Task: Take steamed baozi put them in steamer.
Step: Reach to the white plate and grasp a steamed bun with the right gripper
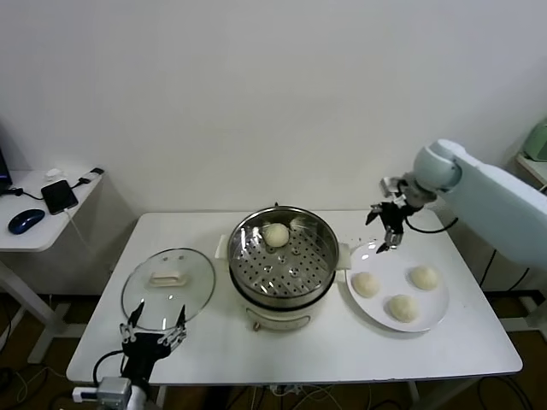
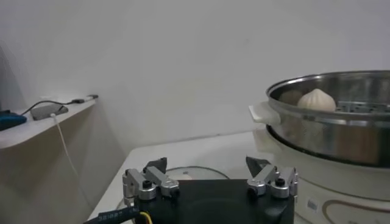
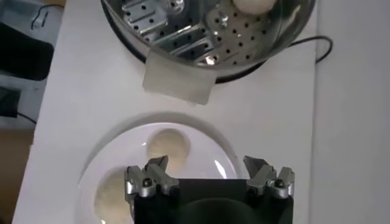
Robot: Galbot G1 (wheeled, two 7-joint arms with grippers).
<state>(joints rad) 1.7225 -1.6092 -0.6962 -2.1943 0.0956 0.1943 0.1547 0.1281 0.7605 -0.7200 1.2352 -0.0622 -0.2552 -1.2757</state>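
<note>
While spread beneath everything, a white rectangular table [image 1: 427, 354], with a round shiny stainless-steel steamer [image 1: 282, 256] on a cream-white base at its centre. To the steamer's right, a flat white round plate [image 1: 436, 318] bearing three smooth cream-white steamed baozi: one [image 1: 366, 284] nearest the steamer, one [image 1: 424, 277] toward the far right, one [image 1: 402, 308] at the near edge. To the steamer's left, a round glass lid [image 1: 168, 288] with a white handle, flat on the table. On the perforated tray inside the steamer, toward its far wall, a fourth baozi [image 1: 275, 234], alone. Above the plate's far rim, just right of the steamer, the right gripper [image 1: 392, 231], fingers spread wide and gripping nothing. At the table's near left edge, close to the lid, the left gripper [image 1: 154, 329], parked, fingers likewise wide apart and empty.
</note>
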